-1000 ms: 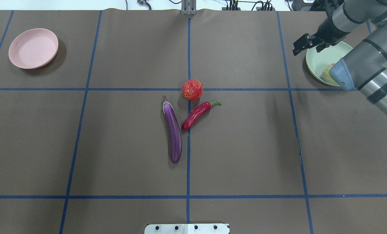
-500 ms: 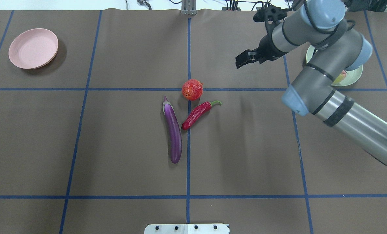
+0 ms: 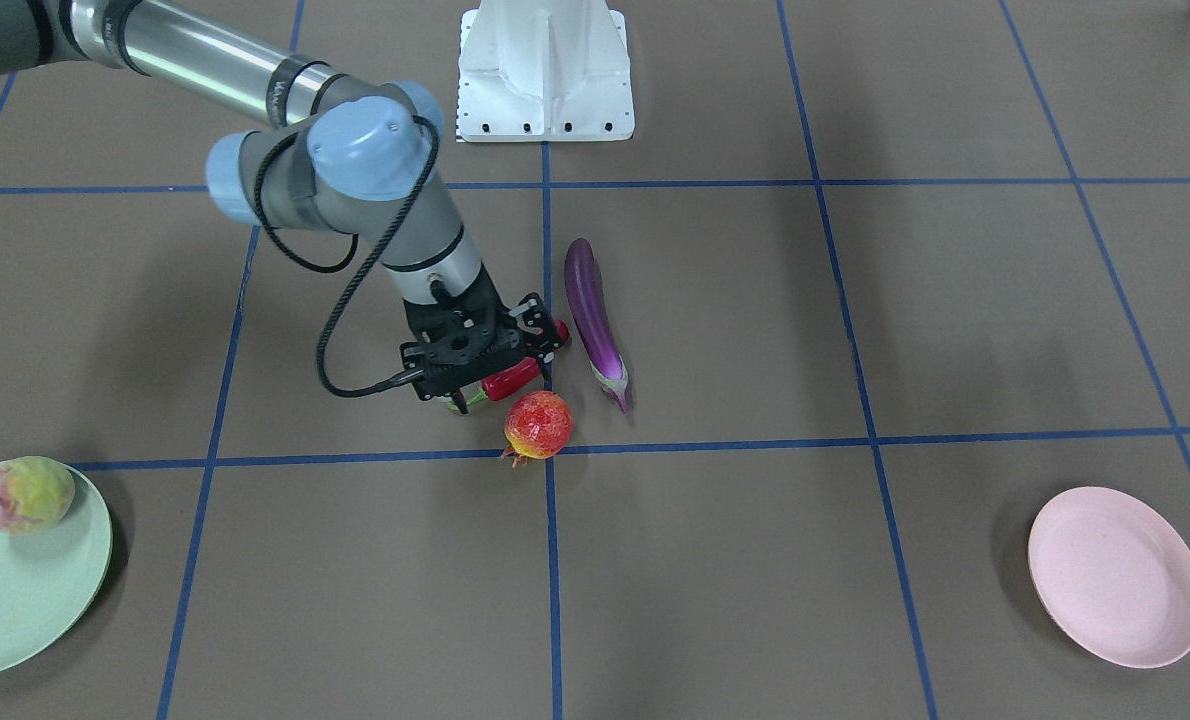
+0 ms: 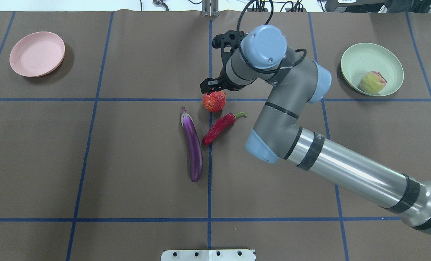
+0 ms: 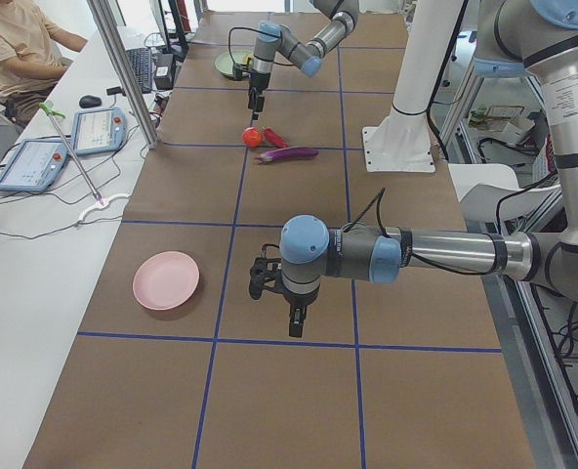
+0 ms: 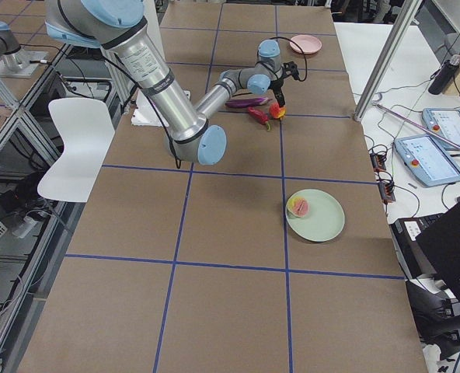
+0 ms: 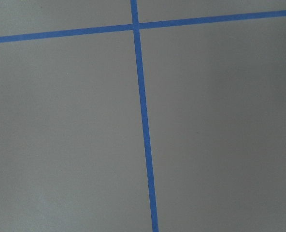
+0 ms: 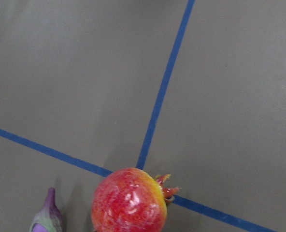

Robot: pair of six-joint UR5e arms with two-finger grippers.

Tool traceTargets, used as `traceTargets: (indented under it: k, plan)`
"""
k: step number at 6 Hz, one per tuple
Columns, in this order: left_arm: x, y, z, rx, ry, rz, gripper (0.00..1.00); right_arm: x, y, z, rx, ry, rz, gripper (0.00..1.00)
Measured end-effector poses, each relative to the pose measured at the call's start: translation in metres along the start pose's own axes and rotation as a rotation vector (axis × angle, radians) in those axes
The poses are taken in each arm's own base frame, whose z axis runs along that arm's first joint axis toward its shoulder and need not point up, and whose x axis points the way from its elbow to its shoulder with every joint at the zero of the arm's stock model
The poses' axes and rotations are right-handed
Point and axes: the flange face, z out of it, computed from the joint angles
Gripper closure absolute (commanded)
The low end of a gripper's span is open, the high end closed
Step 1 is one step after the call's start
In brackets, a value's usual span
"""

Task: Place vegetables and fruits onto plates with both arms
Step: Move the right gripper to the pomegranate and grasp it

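The red-orange pomegranate (image 4: pixel 214 101) sits at the table's centre, with the red chili pepper (image 4: pixel 221 127) and the purple eggplant (image 4: pixel 193 145) just beside it. My right gripper (image 4: pixel 211 86) hovers over the pomegranate's far edge, open and holding nothing. In the right wrist view the pomegranate (image 8: pixel 128 200) lies at the bottom edge. The peach (image 4: pixel 372 82) rests in the mint green plate (image 4: pixel 356 54) at the far right. At the far left the pink plate (image 4: pixel 37 53) holds nothing. My left gripper (image 5: pixel 287 311) hangs over bare table near the pink plate (image 5: pixel 166 280); I cannot tell whether it is open or closed.
Blue tape lines (image 4: pixel 210 163) divide the brown table cover into squares. The white base block (image 3: pixel 545 70) stands at the robot's edge. In the exterior left view, a seated person (image 5: pixel 16 44) and two tablets (image 5: pixel 99 130) are at a side desk beyond the table.
My right arm has swung left from above the green plate to the pomegranate at the centre. The peach in the plate is now uncovered. The fruit and vegetables at the centre have not moved.
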Motion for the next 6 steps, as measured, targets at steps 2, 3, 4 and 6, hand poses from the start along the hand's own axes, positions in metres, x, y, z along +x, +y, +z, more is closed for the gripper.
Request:
traceTargets:
  k: [2, 3, 4, 6]
  plan:
    - [0.001, 0.001, 0.003, -0.007, 0.037, -0.006, 0.0, -0.035, 0.002, 0.035, 0.009, 0.12, -0.06, 0.01]
    - [0.001, 0.001, 0.004, -0.009, 0.051, -0.008, 0.0, -0.033, 0.006, 0.045, 0.012, 0.171, -0.114, 0.01]
    - [0.002, 0.001, 0.005, -0.009, 0.056, -0.008, 0.0, -0.033, 0.009, 0.051, 0.015, 0.208, -0.147, 0.01]
    - [0.002, 0.0, 0.005, -0.009, 0.057, -0.007, 0.0, -0.036, 0.017, 0.063, 0.002, 0.23, -0.162, 0.01]
